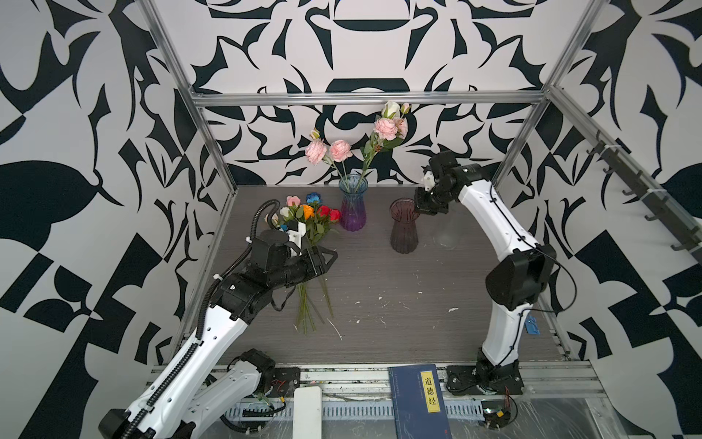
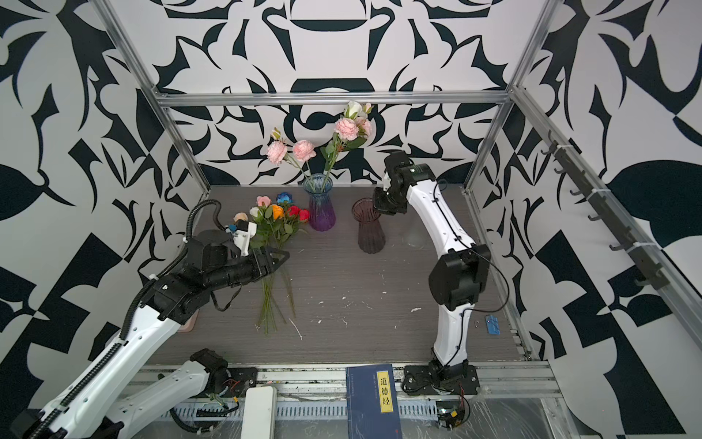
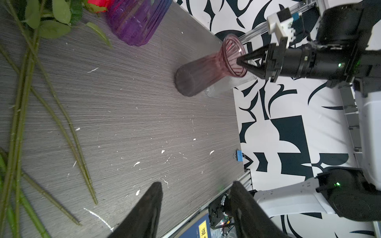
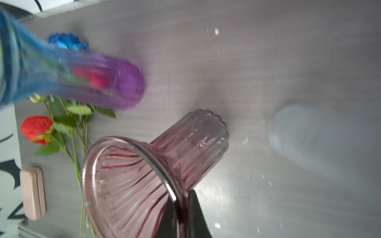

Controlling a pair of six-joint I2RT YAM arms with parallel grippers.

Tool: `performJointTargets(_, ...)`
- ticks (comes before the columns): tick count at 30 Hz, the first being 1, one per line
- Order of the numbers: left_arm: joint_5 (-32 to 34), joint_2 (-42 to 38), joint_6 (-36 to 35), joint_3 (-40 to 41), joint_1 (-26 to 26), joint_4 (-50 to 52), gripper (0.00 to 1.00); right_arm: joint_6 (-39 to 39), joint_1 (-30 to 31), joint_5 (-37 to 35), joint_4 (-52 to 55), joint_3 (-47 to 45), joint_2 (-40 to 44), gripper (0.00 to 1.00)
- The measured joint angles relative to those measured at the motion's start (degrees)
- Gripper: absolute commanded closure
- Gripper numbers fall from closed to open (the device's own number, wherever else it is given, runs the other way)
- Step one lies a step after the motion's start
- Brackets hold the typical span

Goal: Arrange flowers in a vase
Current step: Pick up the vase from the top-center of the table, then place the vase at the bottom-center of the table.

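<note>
1. My right pincer [image 3: 239, 61] is clenched on the flared rim of the smoky pink vase [image 1: 403, 232], with one finger inside the mouth and one outside.
2. That vase stands near the middle of the worktop [image 1: 399, 296]. It is smeared in the left wrist view, so I cannot tell whether its base has left the surface.
3. A clear vase [image 4: 305, 136] sits just beside it, on the side toward the right arm.
4. My left pincer [image 3: 196, 185] is released, jaws apart with nothing between them. It hangs over the stems of the roses [image 1: 307, 216].
5. The roses lie loose in a bunch on the worktop, heads toward the back wall and none in a vase.
6. The ruffled pink flowers [image 1: 340, 150] are in the blue-to-purple vase [image 1: 353, 209], which stands upright at the back, just beside the rose heads.
</note>
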State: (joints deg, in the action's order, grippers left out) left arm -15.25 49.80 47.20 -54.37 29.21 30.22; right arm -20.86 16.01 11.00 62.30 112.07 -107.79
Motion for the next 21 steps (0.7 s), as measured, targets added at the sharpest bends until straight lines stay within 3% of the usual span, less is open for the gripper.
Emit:
performJointTargets(6, 0.0, -0.9, 0.1, 0.1, -0.1, -0.7, 0.42, -1.2, 3.0, 1.1, 2.4, -19.5, 18.2, 1.00)
performJointTargets(13, -0.3, 1.7, 0.3, 0.1, -0.1, -2.3, 0.41, -8.2, 9.2, 6.1, 3.4, -37.5, 38.8, 1.00)
performJointTargets(21, -1.0, 7.3, -0.4, -1.7, -0.2, -3.0, 0.41, -12.9, 11.0, 6.4, 2.2, -43.8, 43.6, 1.00)
